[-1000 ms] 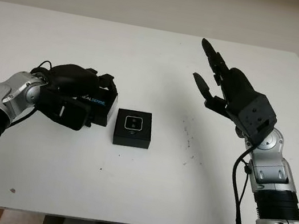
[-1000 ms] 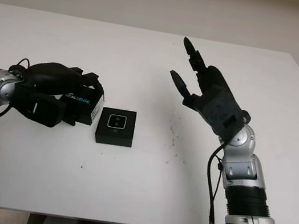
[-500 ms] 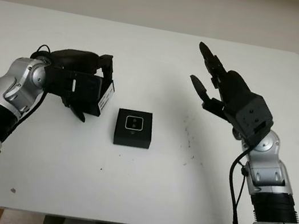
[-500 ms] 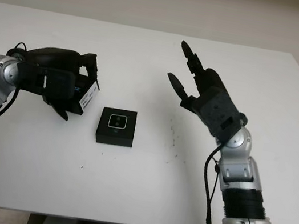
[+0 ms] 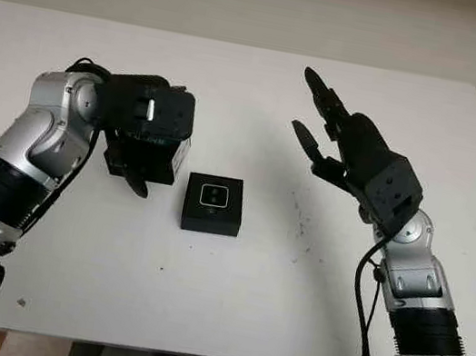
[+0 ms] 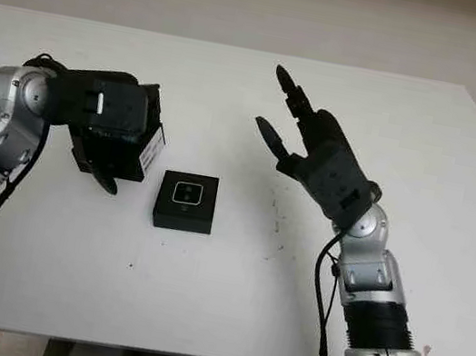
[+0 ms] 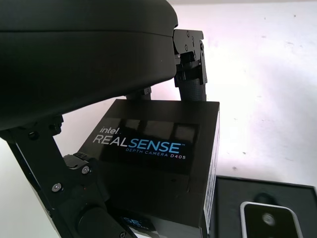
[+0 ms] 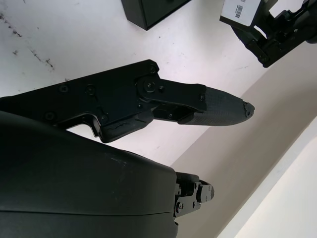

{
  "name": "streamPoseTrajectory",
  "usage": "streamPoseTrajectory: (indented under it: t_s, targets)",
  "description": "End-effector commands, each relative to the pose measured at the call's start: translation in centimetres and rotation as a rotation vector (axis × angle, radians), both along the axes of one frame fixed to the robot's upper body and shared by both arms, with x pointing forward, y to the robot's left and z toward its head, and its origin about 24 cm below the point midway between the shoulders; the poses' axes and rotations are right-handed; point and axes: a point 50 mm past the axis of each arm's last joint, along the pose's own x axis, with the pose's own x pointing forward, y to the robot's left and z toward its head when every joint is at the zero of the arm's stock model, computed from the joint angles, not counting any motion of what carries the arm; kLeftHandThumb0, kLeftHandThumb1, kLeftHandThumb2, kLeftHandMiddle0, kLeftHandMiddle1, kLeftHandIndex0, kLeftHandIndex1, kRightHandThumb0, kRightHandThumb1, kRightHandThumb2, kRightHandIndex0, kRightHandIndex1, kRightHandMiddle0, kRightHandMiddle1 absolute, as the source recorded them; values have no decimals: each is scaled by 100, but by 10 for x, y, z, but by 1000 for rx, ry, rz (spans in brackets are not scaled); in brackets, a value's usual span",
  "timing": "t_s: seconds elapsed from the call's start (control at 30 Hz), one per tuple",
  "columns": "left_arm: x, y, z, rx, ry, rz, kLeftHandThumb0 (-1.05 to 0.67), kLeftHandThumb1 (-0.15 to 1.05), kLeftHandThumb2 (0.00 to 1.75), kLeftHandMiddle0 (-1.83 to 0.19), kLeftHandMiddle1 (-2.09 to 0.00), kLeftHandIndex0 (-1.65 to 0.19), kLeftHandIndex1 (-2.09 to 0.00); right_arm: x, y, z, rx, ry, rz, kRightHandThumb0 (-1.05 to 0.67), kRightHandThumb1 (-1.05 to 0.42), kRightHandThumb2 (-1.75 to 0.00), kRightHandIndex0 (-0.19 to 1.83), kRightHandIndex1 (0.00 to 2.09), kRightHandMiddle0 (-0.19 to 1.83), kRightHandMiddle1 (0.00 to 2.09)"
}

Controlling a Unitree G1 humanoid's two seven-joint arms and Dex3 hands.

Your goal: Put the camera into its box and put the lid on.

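A black box base (image 5: 209, 222) sits at the table's middle with the small silver-faced camera (image 5: 214, 196) lying in it. My left hand (image 5: 145, 151) is just left of the box, lifted off the table and shut on the black lid (image 5: 172, 159), whose printed REALSENSE face (image 7: 143, 145) is seen from the left wrist. The lid's edge hangs close beside the box (image 7: 233, 198) and is not over it. My right hand (image 5: 319, 119) is open, raised above the table to the right of the box and behind it.
The white table (image 5: 226, 296) carries a few small dark specks right of the box. Its far edge meets a pale wall, and its right edge runs behind my right arm. A black cable trails along each forearm.
My left hand has picked the lid up off the table and turned it. My right hand has drifted slightly left.
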Motion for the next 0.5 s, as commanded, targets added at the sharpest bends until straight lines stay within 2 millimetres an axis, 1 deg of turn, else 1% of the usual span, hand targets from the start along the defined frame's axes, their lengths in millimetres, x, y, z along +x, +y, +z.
streamPoseTrajectory:
  t_s: [0.0,0.07,0.1,0.17,0.2,0.23,0.27,0.3,0.33,0.37,0.4,0.43,0.47]
  targets:
    - [0,-11,13,-29,-8,-15,-28,105,44,-47,-209,-24,-209,-2,2,2,2,-16,1,-73,-105,-58,1,6,1,5]
    - [-1,-17,14,-49,27,-6,-29,105,47,-62,-209,-32,-209,-2,2,1,16,-12,-2,-73,-105,-58,1,6,1,5]
    - [-2,-21,14,-43,38,3,-29,105,48,-65,-209,-33,-209,-2,2,1,24,-10,-3,-73,-105,-58,0,5,1,5]
    - [-3,-26,14,-28,48,14,-31,105,47,-59,-209,-26,-209,-2,3,0,31,-8,-2,-73,-105,-57,0,5,1,5]
    - [-4,-29,14,-28,51,11,-31,105,47,-53,-209,-21,-209,-2,3,-1,40,-5,-1,-73,-105,-57,0,5,1,5]
    - [-5,-33,13,-33,52,6,-31,105,47,-52,-209,-23,-209,-2,3,-1,44,-4,-1,-73,-105,-56,0,5,0,5]
    - [-7,-36,12,-44,46,-11,-30,105,47,-42,-209,-21,-209,-1,3,-2,48,0,-3,-74,-105,-56,0,5,1,5]
    - [-8,-40,11,-62,38,-27,-29,105,47,-41,-209,-22,-209,-1,3,-2,55,6,-5,-74,-105,-56,-1,5,1,5]
    - [-9,-43,10,-75,31,-34,-27,105,47,-38,-209,-4,-204,-1,3,-2,54,8,-8,-75,-105,-56,-1,5,1,5]
    - [-10,-45,8,-87,26,-39,-28,105,47,-36,-209,7,-206,-2,2,-3,57,11,-11,-76,-105,-55,-1,5,1,5]
    - [-10,-48,6,-84,18,-43,-28,105,47,-37,-209,9,-208,-2,2,-3,55,11,-13,-76,-105,-55,-1,5,1,5]
    - [-10,-51,3,-70,2,-53,-28,105,47,-43,-209,4,-209,-2,2,-3,60,13,-14,-76,-105,-55,-1,5,1,5]
    - [-10,-52,1,-60,-11,-62,-28,105,47,-49,-209,-6,-209,-2,2,-3,64,15,-15,-75,-105,-55,-1,5,1,5]
